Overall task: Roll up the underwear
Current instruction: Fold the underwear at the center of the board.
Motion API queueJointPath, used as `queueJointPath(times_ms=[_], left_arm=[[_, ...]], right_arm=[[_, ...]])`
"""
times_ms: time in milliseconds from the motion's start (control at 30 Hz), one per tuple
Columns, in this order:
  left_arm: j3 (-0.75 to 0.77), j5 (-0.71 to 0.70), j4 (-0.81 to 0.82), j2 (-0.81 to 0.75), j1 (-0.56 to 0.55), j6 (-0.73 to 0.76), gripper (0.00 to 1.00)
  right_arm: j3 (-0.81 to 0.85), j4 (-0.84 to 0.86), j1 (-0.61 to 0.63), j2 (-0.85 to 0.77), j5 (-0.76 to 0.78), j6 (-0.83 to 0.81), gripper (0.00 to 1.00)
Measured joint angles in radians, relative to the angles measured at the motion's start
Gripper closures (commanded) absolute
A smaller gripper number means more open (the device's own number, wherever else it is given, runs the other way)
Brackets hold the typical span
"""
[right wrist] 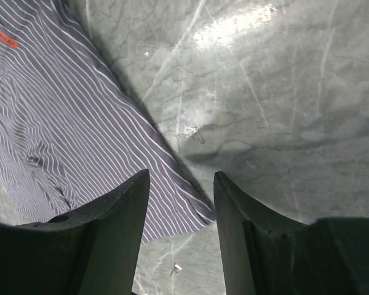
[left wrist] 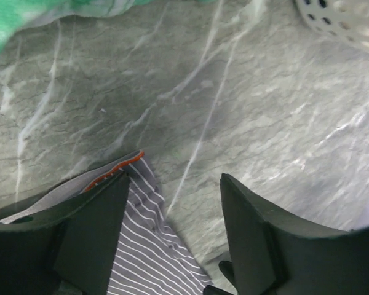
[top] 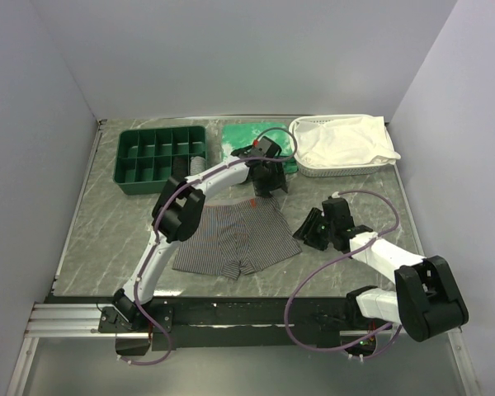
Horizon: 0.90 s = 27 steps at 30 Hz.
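The grey pinstriped underwear (top: 235, 239) lies flat on the marble table, waistband towards the back. My left gripper (top: 268, 188) is open over the waistband's far right corner. In the left wrist view (left wrist: 175, 181) that corner of the fabric (left wrist: 147, 246) and its orange-red edge (left wrist: 114, 167) lie between the open fingers (left wrist: 92, 233). My right gripper (top: 304, 233) is open just off the right leg's edge. In the right wrist view (right wrist: 181, 184) the hem corner (right wrist: 172, 203) lies between the open jaws, and the orange tag (right wrist: 1, 35) shows at the top left. Neither gripper holds anything.
A green compartment tray (top: 161, 153) stands at the back left. A green white-patterned cloth (top: 252, 136) lies behind the left gripper and shows in the left wrist view (left wrist: 24, 18). A white basket (top: 346, 172) holding a white cloth (top: 346, 140) stands at the back right.
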Motion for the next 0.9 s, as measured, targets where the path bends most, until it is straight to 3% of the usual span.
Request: queueJointPath(times_ms=[267,667,900], left_arm=[[0.013,-0.051,-0.059,0.003,-0.005,0.017,0.44],[0.113,-0.098,-0.160,0.055,-0.015,0.063,0.50],[0.153,-0.098,-0.183,0.079,-0.015,0.071,0.53]], right_arm=[[0.000,0.024,0.000,0.015,-0.024,-0.012,0.46],[0.000,0.054,0.000,0.036,-0.053,-0.027,0.47],[-0.003,0.056,0.000,0.039,-0.058,-0.025,0.54]])
